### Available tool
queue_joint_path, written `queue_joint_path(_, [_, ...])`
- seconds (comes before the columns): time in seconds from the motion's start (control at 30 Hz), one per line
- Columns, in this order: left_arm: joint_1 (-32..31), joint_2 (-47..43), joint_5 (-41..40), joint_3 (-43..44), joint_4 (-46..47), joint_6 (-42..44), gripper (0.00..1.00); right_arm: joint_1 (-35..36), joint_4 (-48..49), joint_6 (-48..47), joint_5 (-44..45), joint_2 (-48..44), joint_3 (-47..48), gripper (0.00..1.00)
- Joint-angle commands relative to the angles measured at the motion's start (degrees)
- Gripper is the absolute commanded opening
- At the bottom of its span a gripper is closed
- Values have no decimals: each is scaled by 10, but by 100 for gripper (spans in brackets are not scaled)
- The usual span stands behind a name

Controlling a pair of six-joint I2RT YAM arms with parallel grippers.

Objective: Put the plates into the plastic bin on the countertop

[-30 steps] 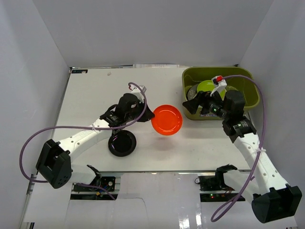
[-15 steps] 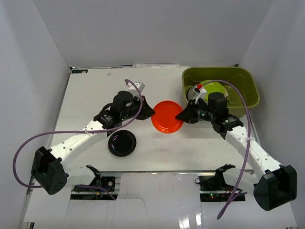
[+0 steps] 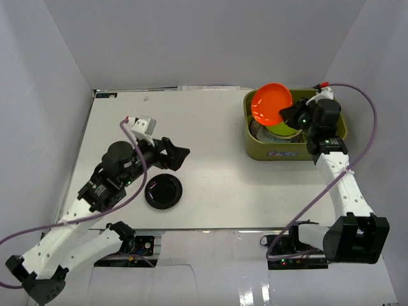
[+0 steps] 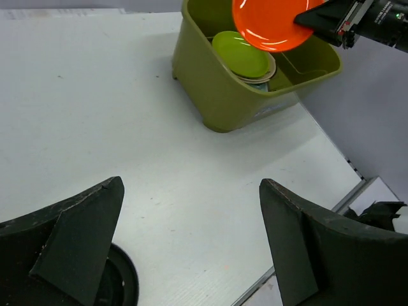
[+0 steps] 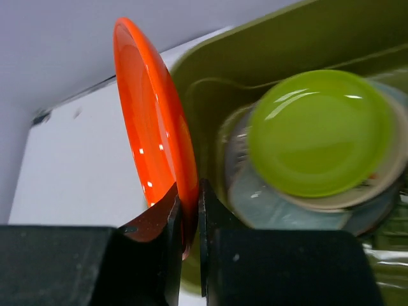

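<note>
Now my right fingers (image 3: 287, 114) are clamped on the rim of the orange-red plate (image 3: 270, 104), one finger on each face. The plate stands tilted on edge in the air, above the far left corner of the plastic bin (image 3: 306, 155). The olive-green bin sits at the far right corner of the worktop (image 3: 217, 127). Inside it lies a stack of plates with the lime green plate (image 5: 319, 131) on top; pale rims show beneath it, but I cannot tell them apart. My left fingers (image 3: 180, 158) are spread wide and hold nothing. They hang over the left half of the worktop, well apart from the bin. The glossy black plate (image 3: 163, 190) lies flat on the worktop just beside them, on the near side, untouched.
</note>
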Motion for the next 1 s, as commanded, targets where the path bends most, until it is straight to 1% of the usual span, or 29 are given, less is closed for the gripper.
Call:
queue_joint_path(0.0, [-1,-69,-64,-58,-45,44,98,-58,35,35,69,63,12,8])
queue_joint_path(0.1, [-1,-105,-80,-107,-29,47,98,-83,36,32,70,113,31,8])
queue_joint_path(0.13, [-1,-122,-84,-116,-21,45,98,-93,36,29,68,144,37,8])
queue_joint_path(0.23, [-1,-131,-107,-138,-8,45,98,-111,36,31,64,193,56,8])
queue_joint_path(0.27, [-1,-128,-107,-138,-7,50,98,-115,30,33,61,204,65,14])
queue_joint_path(0.3, [-1,-124,-109,-134,-8,54,98,-117,3,35,62,214,73,23])
queue_joint_path(0.33, [-1,-117,-109,-134,-8,53,98,-117,-12,33,68,226,93,47])
queue_joint_path(0.37, [0,-115,-104,-134,-8,52,98,-118,-27,29,76,226,101,62])
queue_joint_path(0.4, [0,-114,-101,-134,-8,52,98,-118,-37,28,95,217,103,75])
queue_joint_path(0.43, [0,-115,-100,-135,-9,52,98,-118,-36,24,99,198,101,95])
queue_joint_path(0.47, [0,-116,-100,-136,-10,52,98,-118,-37,24,103,197,102,98])
queue_joint_path(0.6, [0,-129,-99,-139,-9,50,98,-103,-35,14,87,132,95,96])
queue_joint_path(0.7, [0,-136,-104,-139,-9,49,98,-37,-39,7,74,83,66,98])
queue_joint_path(0.73, [0,-138,-109,-140,-10,47,98,40,-37,7,78,69,53,96])
queue_joint_path(0.8, [0,-147,-128,-140,-12,44,98,129,-7,22,96,44,7,90])
queue_joint_path(0.83, [1,-151,-137,-139,-12,44,98,220,8,34,103,42,-10,86])
queue_joint_path(0.87, [1,-154,-163,-141,-13,40,98,262,47,44,106,45,-26,84])
queue_joint_path(0.9, [1,-160,-179,-141,-18,38,98,334,68,67,129,65,-48,83])
queue_joint_path(0.97, [2,-165,-211,-141,-25,31,98,386,110,93,125,101,-55,79])
